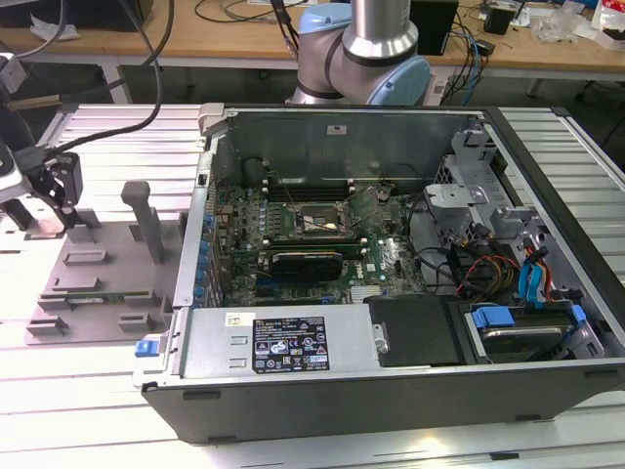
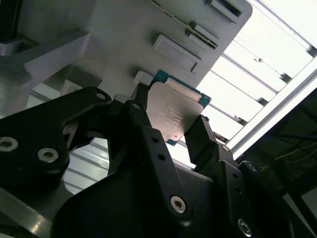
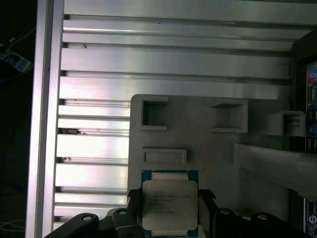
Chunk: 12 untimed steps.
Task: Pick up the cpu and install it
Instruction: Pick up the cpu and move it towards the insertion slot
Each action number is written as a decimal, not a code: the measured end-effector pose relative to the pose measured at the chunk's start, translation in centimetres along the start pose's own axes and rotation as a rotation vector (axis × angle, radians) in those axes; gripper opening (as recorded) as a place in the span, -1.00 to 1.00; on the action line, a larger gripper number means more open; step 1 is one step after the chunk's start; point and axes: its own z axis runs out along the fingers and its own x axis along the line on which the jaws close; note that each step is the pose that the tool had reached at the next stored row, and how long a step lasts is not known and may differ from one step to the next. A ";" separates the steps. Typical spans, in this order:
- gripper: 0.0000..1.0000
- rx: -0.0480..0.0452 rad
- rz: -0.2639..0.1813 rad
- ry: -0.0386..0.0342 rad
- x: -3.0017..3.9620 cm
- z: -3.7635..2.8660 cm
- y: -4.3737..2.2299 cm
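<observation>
Pickup is the step we're on, as far as we can judge. In the first wrist view the gripper (image 3: 169,200) has its two black fingers (image 3: 205,202) pressed against opposite edges of the cpu (image 3: 169,210), so we'd call it clamped on the chip, silvery lid up. The second wrist view agrees, with the green board edge of the chip peeking out between the jaws.

The chip sits over the grey parts tray (image 3: 208,153), just beside one of the tray's shallow rectangular pockets (image 3: 164,156). It's not resting on the tray but already well above it.

In the exterior view the gripper (image 1: 51,203) hangs over the tray's far edge, the one away from the open computer case (image 1: 342,132) that stands just beside the tray. The socket (image 1: 317,223) on the board inside the case is well apart from the tray and looks bare, so the install isn't done.

Our take is that what's left calls for a firm, square hold, keeping the chip flat and lined up with the socket, no tilting
</observation>
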 end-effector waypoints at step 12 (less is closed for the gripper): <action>0.08 -0.0001 0.000 -0.0001 -0.02 -1.49 0.05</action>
